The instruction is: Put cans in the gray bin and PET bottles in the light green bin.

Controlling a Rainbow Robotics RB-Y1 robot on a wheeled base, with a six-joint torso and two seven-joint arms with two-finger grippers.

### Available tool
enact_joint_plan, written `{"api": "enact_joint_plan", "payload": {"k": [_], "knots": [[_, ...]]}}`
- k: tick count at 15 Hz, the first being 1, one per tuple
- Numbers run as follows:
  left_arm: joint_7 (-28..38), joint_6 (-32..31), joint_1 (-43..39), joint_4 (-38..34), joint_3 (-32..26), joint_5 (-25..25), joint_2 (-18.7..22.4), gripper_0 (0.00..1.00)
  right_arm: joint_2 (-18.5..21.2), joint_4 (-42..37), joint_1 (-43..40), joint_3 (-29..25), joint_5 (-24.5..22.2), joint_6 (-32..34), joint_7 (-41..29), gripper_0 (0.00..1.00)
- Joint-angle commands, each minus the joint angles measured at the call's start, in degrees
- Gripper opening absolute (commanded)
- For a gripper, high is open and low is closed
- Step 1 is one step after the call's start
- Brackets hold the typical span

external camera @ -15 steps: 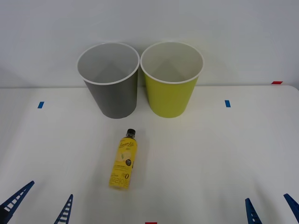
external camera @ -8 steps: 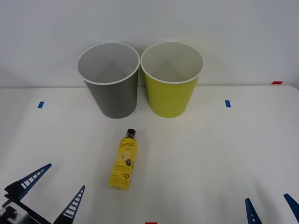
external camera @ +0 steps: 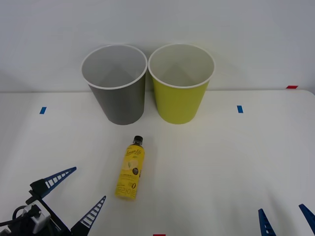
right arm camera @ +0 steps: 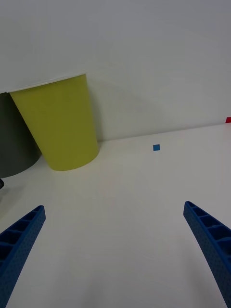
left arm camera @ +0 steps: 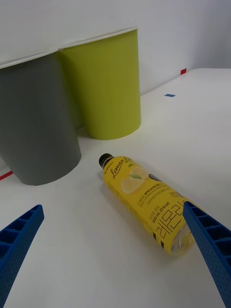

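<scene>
We judge the step in hand to be the reach for the PET bottle: our left end effector, fingers spread wide and holding nothing, hovers just left of the bottle's base, while the bottle lies on its side on the desk, cap pointing toward the gray bin. Its yellow label reads "Lemon", with a "0" and dark print too small to read. Next we need to straddle the bottle's body, close, and carry it past the bottle's cap to the light green bin, standing touching or nearly touching the gray one on the bottle's far right; our right end effector waits wide open, well right of the bottle.
</scene>
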State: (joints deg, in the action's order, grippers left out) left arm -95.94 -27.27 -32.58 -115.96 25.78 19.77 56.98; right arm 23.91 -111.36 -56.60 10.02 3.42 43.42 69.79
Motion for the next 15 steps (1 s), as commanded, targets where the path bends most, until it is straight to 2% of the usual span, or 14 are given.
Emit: {"api": "enact_joint_plan", "payload": {"k": [1,6,11,15], "knots": [[0.14,7.94,0.23,-4.63,-0.47,3.34,1.65,1.00,0.00,0.00,0.00,0.00,0.01,0.00,0.00,1.00],[0.66,23.58,0.23,-10.69,-6.18,4.40,0.24,1.00,0.00,0.00,0.00,0.00,0.01,0.00,0.00,1.00],[2.25,42.39,-3.99,-23.00,-16.20,6.16,-0.90,1.00,0.00,0.00,0.00,0.00,0.01,0.00,0.00,1.00],[3.30,51.09,-3.28,-26.16,-18.75,8.35,-5.47,1.00,0.00,0.00,0.00,0.00,0.01,0.00,0.00,1.00]]}}
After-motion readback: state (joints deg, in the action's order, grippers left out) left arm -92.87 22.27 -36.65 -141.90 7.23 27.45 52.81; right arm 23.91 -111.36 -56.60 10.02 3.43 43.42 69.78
